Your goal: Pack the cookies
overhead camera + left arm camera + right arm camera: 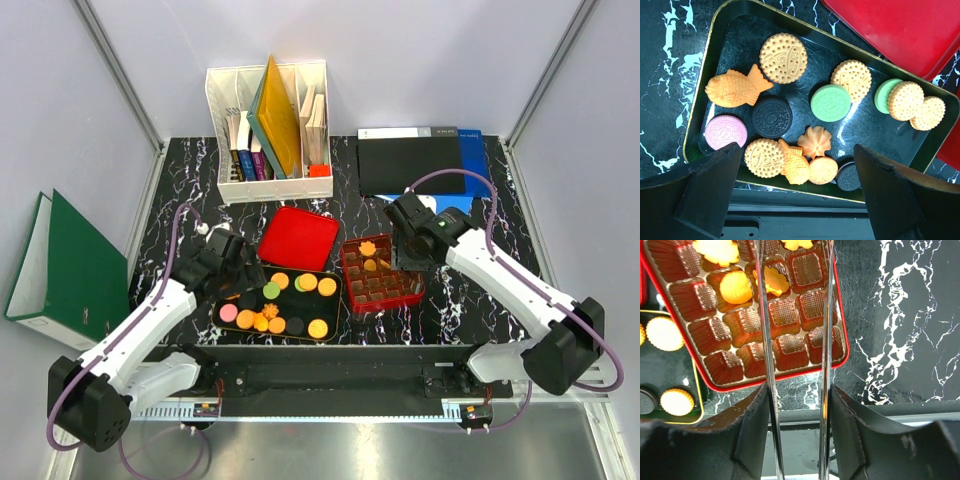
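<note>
Several cookies (278,305) lie on a black gold-rimmed tray (337,300): round yellow, green, pink and black discs, plus orange flower and fish shapes (815,141). My left gripper (235,265) hangs open over the tray's near-left part (797,167), holding nothing. My right gripper (408,245) is shut on chrome tongs (765,340), whose two blades reach out over the red gridded tin (700,295). The blades stand apart and their tips are out of view. A few orange cookies (735,286) sit in the tin's far cells (368,250).
The tin's red lid (298,240) lies just behind the tray. A white organiser with books (268,130) and a black and blue folder (420,160) stand at the back. A green binder (60,265) stands against the left wall.
</note>
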